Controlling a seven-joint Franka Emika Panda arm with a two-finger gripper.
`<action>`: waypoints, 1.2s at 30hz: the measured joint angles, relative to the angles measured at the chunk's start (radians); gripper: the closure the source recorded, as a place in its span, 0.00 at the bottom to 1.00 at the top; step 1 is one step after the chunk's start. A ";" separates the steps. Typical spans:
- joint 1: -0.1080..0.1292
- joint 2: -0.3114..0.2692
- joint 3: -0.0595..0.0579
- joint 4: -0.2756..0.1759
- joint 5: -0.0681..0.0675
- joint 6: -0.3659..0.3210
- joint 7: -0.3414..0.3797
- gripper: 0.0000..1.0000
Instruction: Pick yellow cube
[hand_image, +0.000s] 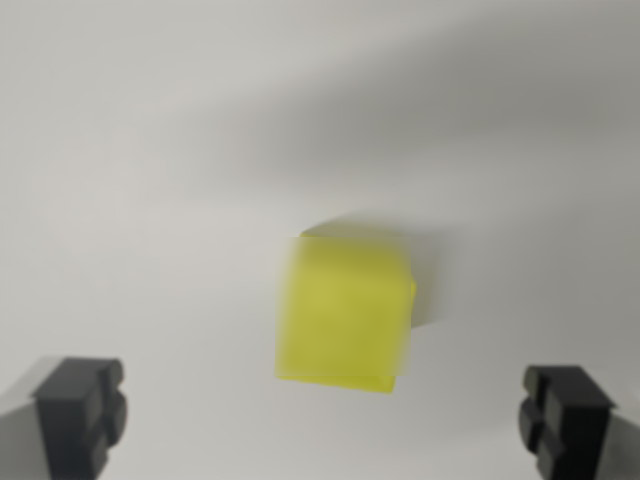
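Observation:
A yellow cube (345, 310) rests on a plain white surface, near the middle of the wrist view and slightly blurred. My gripper (325, 415) is open, its two dark fingertips (80, 410) showing at the bottom left and bottom right corners. The cube lies between the lines of the two fingers, just beyond the tips, a little nearer the right one. Nothing sits between the fingers.
The white surface (150, 150) fills the whole view. A soft grey shadow runs across the upper right, behind the cube.

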 joint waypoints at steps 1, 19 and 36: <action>0.001 0.003 0.000 -0.004 0.000 0.007 0.004 0.00; 0.011 0.073 0.000 -0.069 -0.003 0.136 0.078 0.00; 0.022 0.155 0.000 -0.114 -0.006 0.259 0.149 0.00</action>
